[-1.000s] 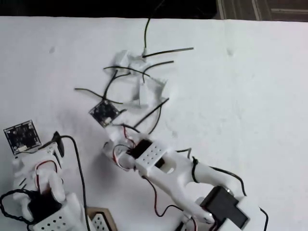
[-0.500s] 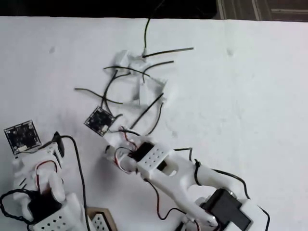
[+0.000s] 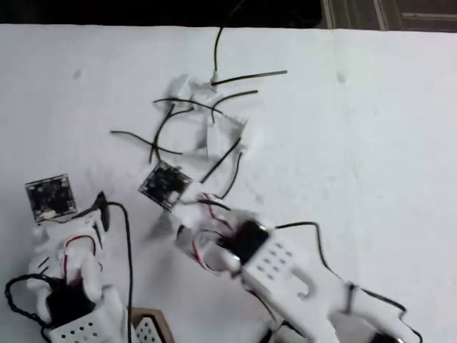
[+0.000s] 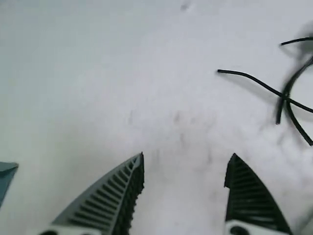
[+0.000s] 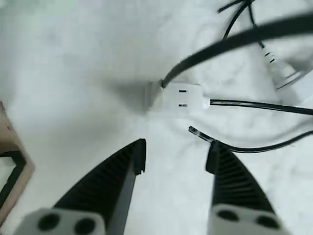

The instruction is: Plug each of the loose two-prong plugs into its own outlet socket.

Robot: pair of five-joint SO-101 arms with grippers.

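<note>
White tabletop [image 3: 357, 143], dark strip cutting it off at the far edge. Fingers [image 4: 120, 193] of the left gripper [image 4: 188, 155] spread, bare surface between them; thin black cords [image 4: 288, 98] off to one side, running out of frame. Fingers [image 5: 115, 176] of the right gripper [image 5: 177, 143] spread too, clear of the small white two-slot outlet socket [image 5: 181, 98] just ahead, a cord leaving one end. White two-prong plug [image 5: 279, 68] beyond it, blurred and partly cut off. From above, white pieces in the cord tangle [image 3: 203, 118] are hard to separate from the table.
</note>
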